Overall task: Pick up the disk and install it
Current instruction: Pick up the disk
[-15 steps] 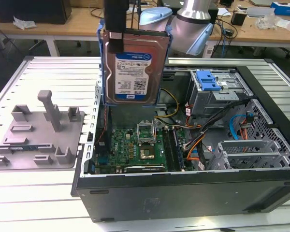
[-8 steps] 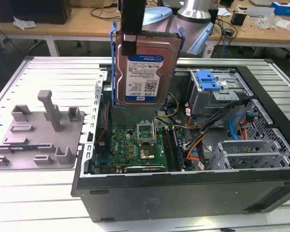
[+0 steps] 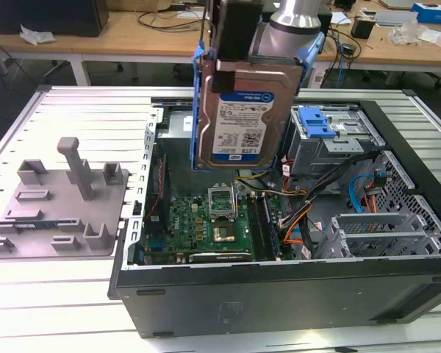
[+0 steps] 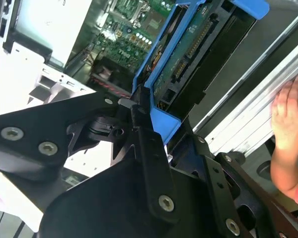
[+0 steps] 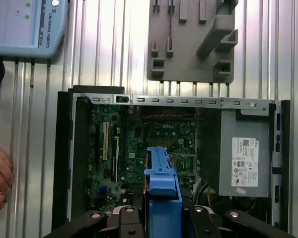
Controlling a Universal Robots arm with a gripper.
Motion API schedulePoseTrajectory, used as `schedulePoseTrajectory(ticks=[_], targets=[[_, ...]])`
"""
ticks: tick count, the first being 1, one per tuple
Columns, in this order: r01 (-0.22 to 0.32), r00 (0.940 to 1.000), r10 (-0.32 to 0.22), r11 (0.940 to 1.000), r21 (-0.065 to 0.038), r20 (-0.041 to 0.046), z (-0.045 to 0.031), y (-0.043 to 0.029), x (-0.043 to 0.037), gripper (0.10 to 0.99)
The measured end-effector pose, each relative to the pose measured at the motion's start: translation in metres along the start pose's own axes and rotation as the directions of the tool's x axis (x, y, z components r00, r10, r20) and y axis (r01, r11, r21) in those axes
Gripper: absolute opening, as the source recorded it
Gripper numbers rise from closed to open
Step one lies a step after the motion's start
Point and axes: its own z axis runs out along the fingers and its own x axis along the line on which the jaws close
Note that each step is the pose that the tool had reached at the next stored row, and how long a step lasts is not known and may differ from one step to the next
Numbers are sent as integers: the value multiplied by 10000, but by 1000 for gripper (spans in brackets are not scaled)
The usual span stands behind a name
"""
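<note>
One disk (image 3: 239,121), one gripper (image 3: 237,62). Exterior view: my fingers are clamped on the disk's upper edge; it hangs upright, label toward the camera, with the blue carrier frame down both sides; I hold it in the air over the open computer case (image 3: 279,301), above the motherboard (image 3: 206,224); a drive cage with a blue latch piece (image 3: 315,122) sits to the exterior view's right of the disk; one grey fixture plate (image 3: 59,202) lies on the ribbed table (image 3: 51,294), to the exterior view's left of the case.

Second wrist view: my black fingers (image 4: 144,148) grip the blue frame at one end of the disk (image 4: 193,54); its green circuit-board face shows; the motherboard lies beyond it; a person's hand (image 4: 288,124) is at the ribbed table beside the case.

First wrist view: the disk (image 5: 162,188) is seen edge-on, its blue frame pinched between my two fingers; beneath it lie the open case and motherboard; one grey power supply box (image 5: 243,158) fills a corner of the case; the fixture plate lies beyond the case wall; one teach pendant (image 5: 25,22) lies on the table; the hand is just beside the case's outer wall.
</note>
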Motion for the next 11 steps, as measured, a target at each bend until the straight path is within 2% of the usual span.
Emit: schedulePoseTrajectory(ticks=[5,6,9,11], targets=[[36,10000,-36,10000,1,-2,3,-144,66,365],[54,10000,-54,10000,2,-2,4,-203,91,365],[76,10000,-76,10000,2,-3,4,-300,134,365],[79,10000,-79,10000,2,-4,4,-307,138,365]])
